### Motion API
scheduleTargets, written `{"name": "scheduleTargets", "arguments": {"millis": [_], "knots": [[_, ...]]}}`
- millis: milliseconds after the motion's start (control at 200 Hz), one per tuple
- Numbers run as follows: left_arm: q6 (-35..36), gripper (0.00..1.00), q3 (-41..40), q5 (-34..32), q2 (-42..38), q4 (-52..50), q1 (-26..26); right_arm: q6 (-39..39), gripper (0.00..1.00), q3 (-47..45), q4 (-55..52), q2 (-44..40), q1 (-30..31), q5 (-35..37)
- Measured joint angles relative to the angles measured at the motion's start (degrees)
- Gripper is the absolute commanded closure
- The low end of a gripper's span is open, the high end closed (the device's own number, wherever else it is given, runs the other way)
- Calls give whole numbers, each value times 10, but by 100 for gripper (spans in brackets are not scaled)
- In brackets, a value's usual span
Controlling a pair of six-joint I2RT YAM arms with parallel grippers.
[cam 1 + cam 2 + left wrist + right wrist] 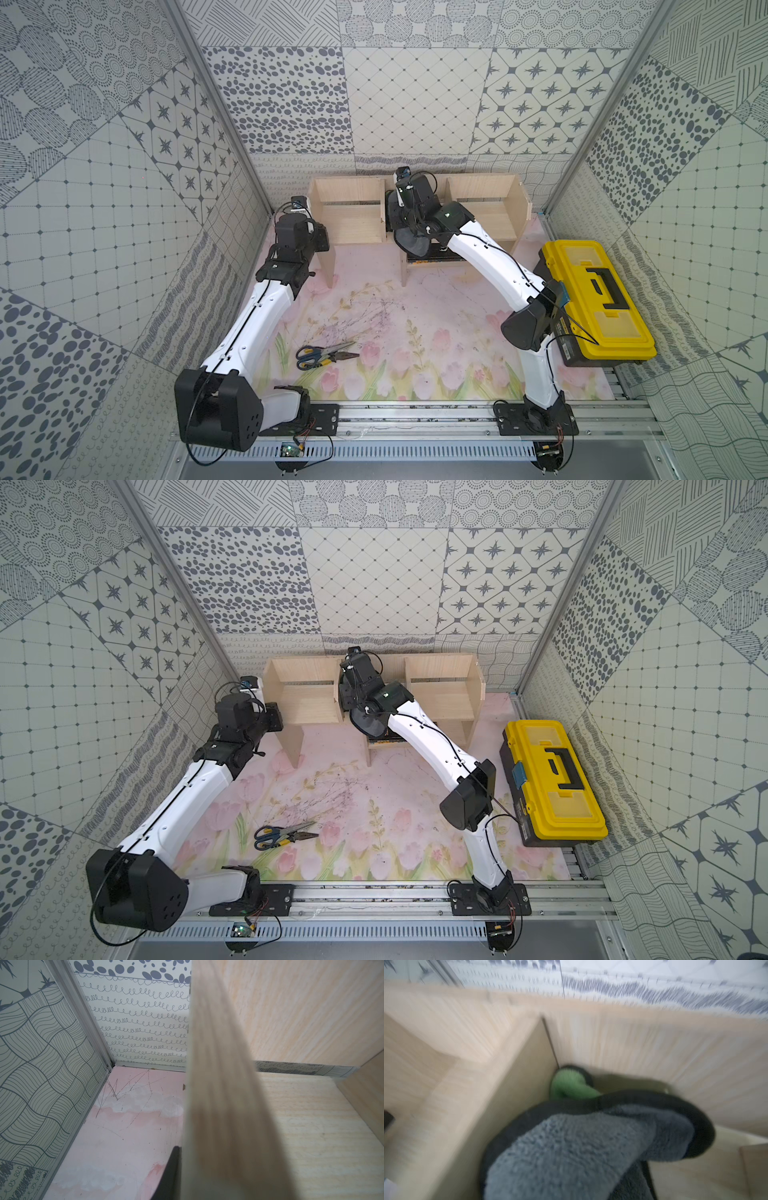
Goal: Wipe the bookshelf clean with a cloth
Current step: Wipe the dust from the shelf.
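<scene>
The pale-wood bookshelf (pixel 349 216) (pixel 307 700) stands against the back wall. My left gripper (pixel 322 241) is shut on its left end panel (pixel 224 1105). One black finger (pixel 171 1174) shows pressed against the panel's outer face; the other finger is hidden behind the wood. My right gripper (pixel 397 220) reaches down into the middle bay, shut on the cloth (pixel 409 245) (pixel 368 725). The cloth (pixel 581 1147) shows its dark grey side, with a green fold (pixel 566 1086) in the bay's back corner. It hides the right fingers, and part of it hangs over the shelf's front edge.
A yellow-and-black toolbox (pixel 598 303) sits at the right edge of the floral mat. Blue-handled scissors (pixel 316 353) and pliers (pixel 343 356) lie at the front left of the mat. Patterned walls close in behind and beside the bookshelf.
</scene>
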Motion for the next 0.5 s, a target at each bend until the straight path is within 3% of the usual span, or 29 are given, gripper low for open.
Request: {"name": "scheduleTargets", "arguments": {"millis": [100,215,375,500], "knots": [[1,100,0,1,0,1,0,-1,100,-100,41,-56,-2,4],[1,100,0,1,1,1,0,-5,100,-154,35,-111,-11,25],[3,100,0,4,2,3,0,-3,100,-139,27,-118,-50,39],[3,100,0,8,5,9,3,-8,100,-71,19,-80,-52,39]]}}
